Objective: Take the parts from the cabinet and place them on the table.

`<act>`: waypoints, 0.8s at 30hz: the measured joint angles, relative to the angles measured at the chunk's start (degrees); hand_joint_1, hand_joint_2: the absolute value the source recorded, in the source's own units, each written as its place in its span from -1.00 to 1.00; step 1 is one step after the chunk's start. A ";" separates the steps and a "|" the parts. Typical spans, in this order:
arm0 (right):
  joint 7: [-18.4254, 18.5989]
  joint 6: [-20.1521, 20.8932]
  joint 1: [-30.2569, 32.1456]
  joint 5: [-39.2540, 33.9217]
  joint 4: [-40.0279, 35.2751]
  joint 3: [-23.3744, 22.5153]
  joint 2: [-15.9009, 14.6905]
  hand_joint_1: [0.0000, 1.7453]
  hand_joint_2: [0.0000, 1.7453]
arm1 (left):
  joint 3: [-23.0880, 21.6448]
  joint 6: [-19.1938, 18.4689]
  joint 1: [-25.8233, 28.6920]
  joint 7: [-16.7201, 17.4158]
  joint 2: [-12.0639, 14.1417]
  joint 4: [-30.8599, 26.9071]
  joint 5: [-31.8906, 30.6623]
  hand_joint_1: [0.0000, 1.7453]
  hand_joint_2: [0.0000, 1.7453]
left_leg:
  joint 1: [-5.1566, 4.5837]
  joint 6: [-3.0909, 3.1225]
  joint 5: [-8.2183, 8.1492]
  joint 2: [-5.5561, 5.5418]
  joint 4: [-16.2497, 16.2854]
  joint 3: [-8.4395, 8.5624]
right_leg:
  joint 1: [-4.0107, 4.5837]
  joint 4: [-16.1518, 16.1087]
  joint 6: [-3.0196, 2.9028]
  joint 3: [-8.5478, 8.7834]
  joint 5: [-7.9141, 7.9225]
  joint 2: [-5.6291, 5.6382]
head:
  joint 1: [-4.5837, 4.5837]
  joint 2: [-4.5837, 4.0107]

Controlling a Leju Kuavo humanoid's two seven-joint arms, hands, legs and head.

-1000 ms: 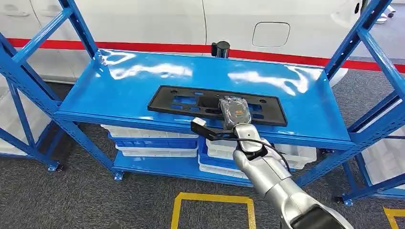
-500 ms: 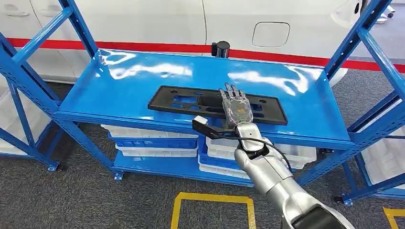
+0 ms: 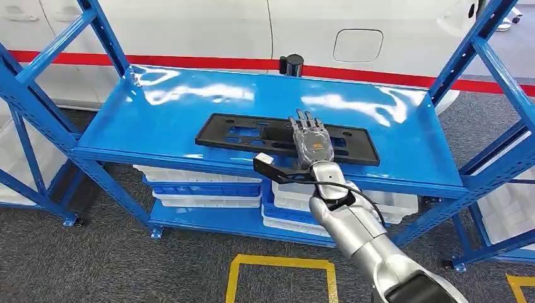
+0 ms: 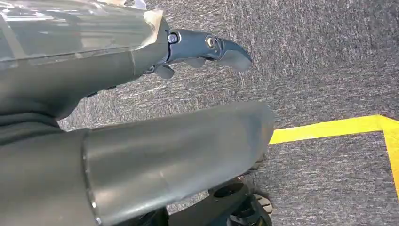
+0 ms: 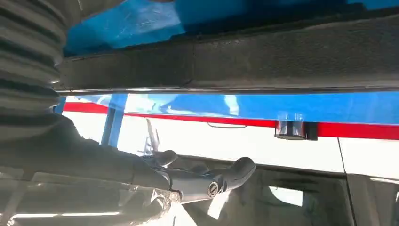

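Observation:
A long flat black plastic part (image 3: 243,134) with cut-outs lies on the blue shelf (image 3: 158,107) of the cabinet. My right hand (image 3: 311,142) reaches over the shelf's front edge and lies flat above the part's middle, fingers stretched out and holding nothing. In the right wrist view the same hand (image 5: 202,181) has its fingers (image 5: 237,170) straight, with the part's dark edge (image 5: 235,61) close by. Whether the palm touches the part I cannot tell. My left hand (image 4: 141,94) hangs over the grey carpet with its fingers (image 4: 211,47) extended and nothing in it.
Blue uprights (image 3: 482,47) frame the shelf on both sides. White and blue bins (image 3: 202,186) are stacked on the lower shelf. A small black cylinder (image 3: 291,64) stands at the shelf's back edge before a white car body. Yellow floor tape (image 3: 281,262) marks the carpet below.
My right hand's fingers have uncurled from a closed fist into a flat, stretched pose over the black part. The arm has barely moved and the part lies where it was.

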 joint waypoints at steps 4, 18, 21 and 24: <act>-0.09 0.00 -0.67 0.04 0.15 0.09 0.55 -1.00 1.00 | 0.00 0.00 0.00 -0.28 0.00 0.00 0.15 -1.00 -1.00 | 0.00 0.00 0.00 0.00 0.00 0.00 | 0.00 0.00 0.00 -0.01 0.00 0.00 | 0.00 0.00; -0.81 0.00 -1.96 0.04 1.60 0.52 1.51 -0.16 1.00 | 0.02 0.04 0.09 -0.52 0.02 0.00 0.59 -1.00 -1.00 | 0.00 0.00 0.00 -0.02 0.00 -0.02 | 0.00 0.00 0.00 -0.01 0.00 0.00 | 0.00 0.00; -0.87 0.00 -2.64 0.07 2.27 0.66 1.64 0.48 1.00 | 0.02 0.09 0.09 -0.85 0.02 0.00 0.68 -1.00 -1.00 | 0.00 0.00 0.00 -0.01 0.00 -0.02 | 0.00 0.00 0.00 -0.01 0.00 0.00 | 0.00 0.00; -0.90 0.00 -2.96 0.13 2.91 0.81 1.71 0.46 1.00 | 0.02 0.09 0.11 -0.92 0.02 0.00 0.68 -1.00 -1.00 | 0.00 0.00 0.00 -0.03 0.00 -0.02 | 0.00 0.00 0.00 -0.01 0.00 0.00 | 0.00 0.00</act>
